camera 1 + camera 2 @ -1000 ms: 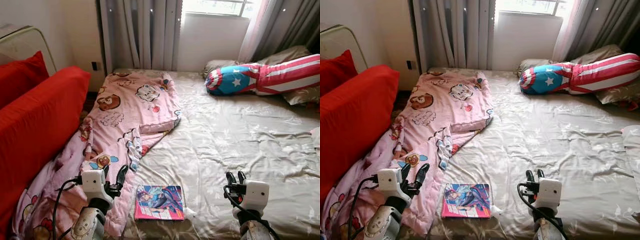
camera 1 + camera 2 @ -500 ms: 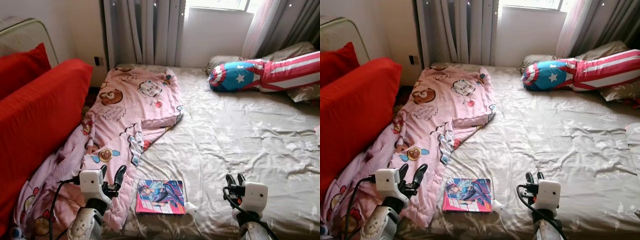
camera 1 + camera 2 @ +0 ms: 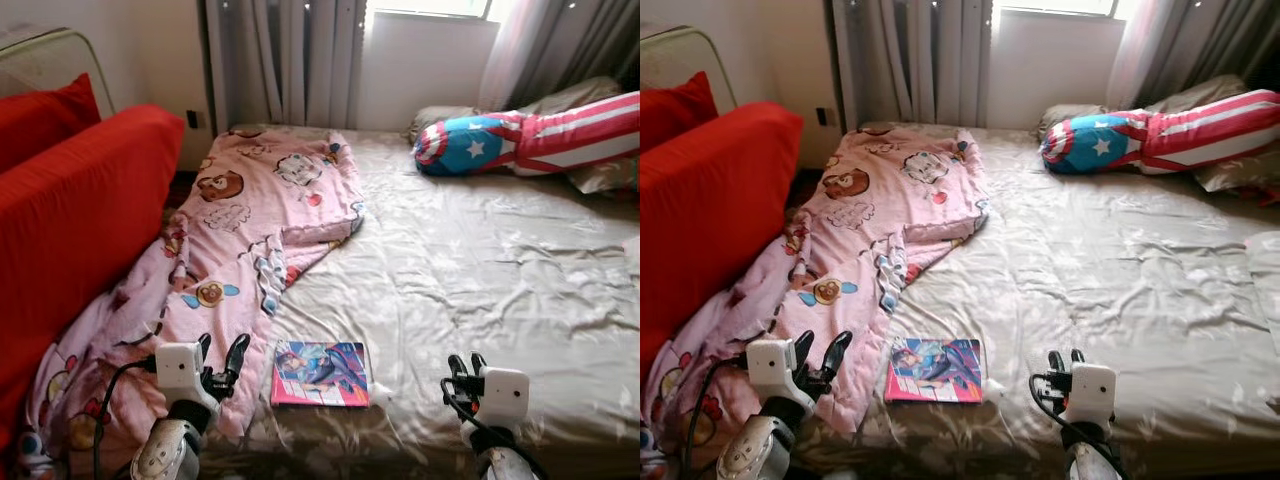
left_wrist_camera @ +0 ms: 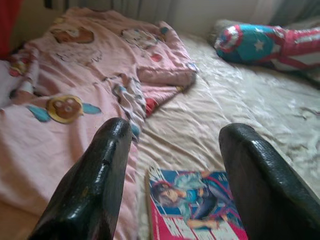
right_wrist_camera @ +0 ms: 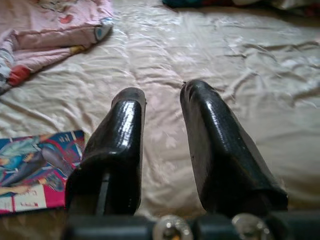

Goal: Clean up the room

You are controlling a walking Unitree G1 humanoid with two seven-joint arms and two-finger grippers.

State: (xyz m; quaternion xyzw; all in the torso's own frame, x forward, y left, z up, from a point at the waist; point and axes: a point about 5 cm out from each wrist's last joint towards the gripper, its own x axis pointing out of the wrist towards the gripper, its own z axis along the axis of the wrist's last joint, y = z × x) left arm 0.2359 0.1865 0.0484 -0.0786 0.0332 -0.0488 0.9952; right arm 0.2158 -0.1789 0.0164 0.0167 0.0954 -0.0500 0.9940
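Observation:
A colourful comic book (image 3: 320, 372) lies flat near the front edge of the bed (image 3: 480, 260), on the beige sheet. A rumpled pink cartoon blanket (image 3: 250, 220) runs down the bed's left side and hangs off the corner. My left gripper (image 3: 222, 350) is open, low over the blanket's edge just left of the book (image 4: 197, 200). My right gripper (image 3: 465, 364) hovers at the bed's front edge, well right of the book (image 5: 35, 165). Its fingers (image 5: 120, 135) stand a little apart with nothing between them.
A red sofa cushion (image 3: 70, 230) lines the bed's left side. At the head of the bed lie a star-and-stripes bolster (image 3: 530, 140) and beige pillows (image 3: 600, 100), with grey curtains (image 3: 280, 60) and a window behind. The patterned end of the pink blanket is at far left.
The whole picture has shifted, so the camera moved: the bed's front edge now shows. Both grippers sit lower in the picture. Book and blanket lie as before.

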